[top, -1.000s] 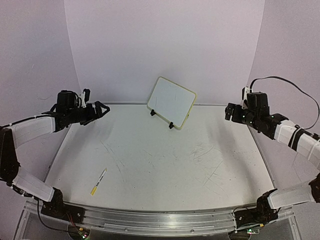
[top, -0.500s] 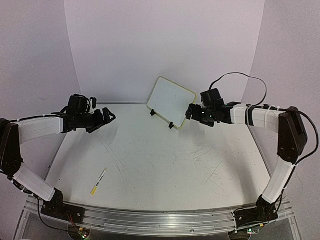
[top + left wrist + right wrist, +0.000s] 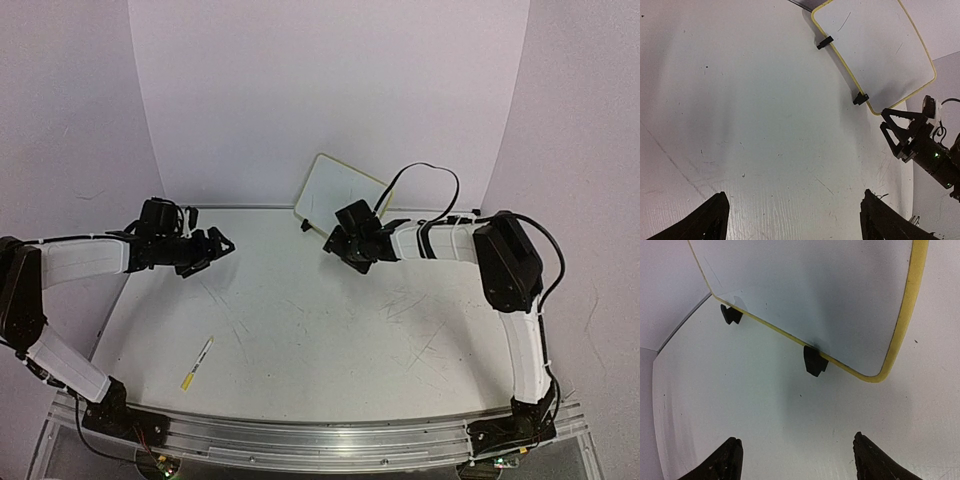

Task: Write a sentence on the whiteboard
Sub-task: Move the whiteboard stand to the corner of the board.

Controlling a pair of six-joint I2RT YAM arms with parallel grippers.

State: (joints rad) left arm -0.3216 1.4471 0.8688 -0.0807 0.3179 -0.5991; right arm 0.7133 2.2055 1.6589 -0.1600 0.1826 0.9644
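Observation:
The whiteboard (image 3: 330, 188) stands tilted on two black clip feet at the back of the table, its face blank but for faint marks. It also shows in the left wrist view (image 3: 875, 50) and close up in the right wrist view (image 3: 810, 290). My right gripper (image 3: 336, 244) is open and empty, just in front of the board's lower right corner, covering it from above; its jaws (image 3: 796, 438) stand wide near a clip foot (image 3: 814, 361). My left gripper (image 3: 222, 243) is open and empty, left of the board, over bare table (image 3: 793, 195).
A white marker with a yellow end (image 3: 197, 363) lies on the table near the front left. The table top (image 3: 320, 330) is scratched. Purple walls close in the back and sides. My right gripper also shows in the left wrist view (image 3: 886, 120).
My right arm has swung far left, from the right wall to just in front of the whiteboard. My left gripper has moved a little lower. The board and marker have not moved.

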